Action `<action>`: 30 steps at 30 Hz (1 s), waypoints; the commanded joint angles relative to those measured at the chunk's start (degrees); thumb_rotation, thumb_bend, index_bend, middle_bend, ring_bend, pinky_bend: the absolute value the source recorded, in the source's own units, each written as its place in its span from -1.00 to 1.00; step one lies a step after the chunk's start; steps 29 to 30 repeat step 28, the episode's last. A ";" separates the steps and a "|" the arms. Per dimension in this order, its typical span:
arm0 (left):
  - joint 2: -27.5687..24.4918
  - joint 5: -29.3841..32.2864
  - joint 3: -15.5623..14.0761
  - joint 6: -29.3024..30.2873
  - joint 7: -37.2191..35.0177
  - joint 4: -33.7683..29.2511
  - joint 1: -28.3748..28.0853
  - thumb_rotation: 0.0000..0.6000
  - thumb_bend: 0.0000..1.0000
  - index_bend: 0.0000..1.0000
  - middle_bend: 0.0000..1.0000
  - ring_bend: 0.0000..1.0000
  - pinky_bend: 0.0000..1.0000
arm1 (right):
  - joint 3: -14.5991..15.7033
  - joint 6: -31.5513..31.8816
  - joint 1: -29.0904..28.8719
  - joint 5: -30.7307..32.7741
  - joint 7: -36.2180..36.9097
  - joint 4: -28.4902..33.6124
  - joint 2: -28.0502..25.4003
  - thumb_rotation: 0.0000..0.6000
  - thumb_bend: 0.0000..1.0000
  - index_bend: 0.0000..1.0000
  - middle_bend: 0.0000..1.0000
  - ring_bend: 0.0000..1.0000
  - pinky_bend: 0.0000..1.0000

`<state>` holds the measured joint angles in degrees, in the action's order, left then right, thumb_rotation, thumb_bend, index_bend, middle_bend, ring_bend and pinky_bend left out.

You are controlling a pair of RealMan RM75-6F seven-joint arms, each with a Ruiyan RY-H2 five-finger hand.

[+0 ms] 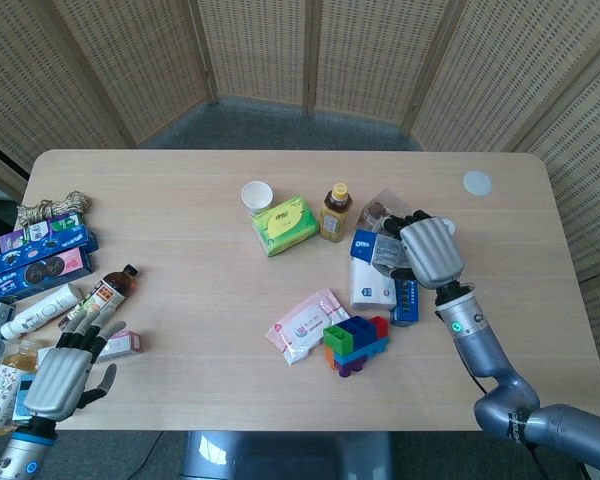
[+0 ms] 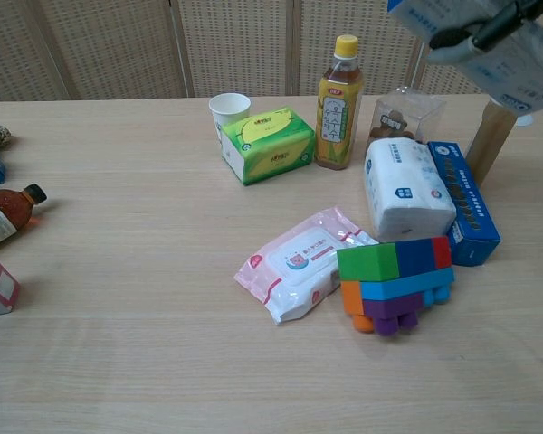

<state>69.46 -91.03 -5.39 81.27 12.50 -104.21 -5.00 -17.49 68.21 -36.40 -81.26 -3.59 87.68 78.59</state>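
Right hand: right hand (image 1: 430, 252) grips a blue-and-white packet (image 1: 372, 247), fingers curled round its middle; in the chest view the packet (image 2: 489, 41) hangs at the top right corner, clear of everything on the table.
Left hand: left hand (image 1: 62, 366) holds nothing, fingers spread, at the near left edge of the table (image 1: 190, 330), far left of the tissue pack.
Landmark: white tissue pack (image 2: 404, 188) lies near the middle right of the table.
Held packet's place: above and a little behind the tissue pack, not touching it.
Beside the tissue pack: long blue box (image 2: 463, 199) just to its right, touching or nearly so; clear plastic tub (image 2: 405, 115) behind it; tea bottle (image 2: 338, 103) behind and to its left.
In front of the tissue pack: stack of coloured blocks (image 2: 396, 283); pink wet-wipes pack (image 2: 303, 262) to the front left.
Step in hand: judged to be the lift, with the packet picked out of the crowded group and carried up.
Next move calls for: a steady hold while travelling, with the grip near the middle of the stiff packet; a path that stays above the tea bottle and the tub.
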 commanded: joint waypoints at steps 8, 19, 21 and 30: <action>0.03 1.00 -1.23 0.96 -3.32 2.79 2.16 1.00 0.08 -0.66 -0.88 -1.00 -1.00 | -0.15 -0.02 -2.15 -0.70 -2.18 0.89 0.33 1.00 -0.61 -0.07 0.90 0.16 -0.03; -2.53 0.51 -2.87 5.79 -7.42 5.13 6.33 1.00 0.08 -0.70 -0.88 -1.00 -1.00 | -0.41 0.93 -3.70 -1.22 -5.15 3.74 0.77 1.00 -0.61 -0.08 0.90 0.16 -0.03; -2.74 0.95 -2.80 6.57 -9.04 6.09 7.10 1.00 0.07 -0.70 -0.88 -1.00 -1.00 | -0.47 1.16 -3.95 -1.26 -5.58 4.33 1.03 1.00 -0.61 -0.08 0.90 0.16 -0.03; -1.35 0.84 -2.95 5.93 -11.99 8.84 7.78 1.00 0.07 -0.70 -0.88 -1.00 -1.00 | -0.43 0.49 -5.04 -1.11 -7.53 5.68 1.02 1.00 -0.60 -0.08 0.90 0.16 -0.03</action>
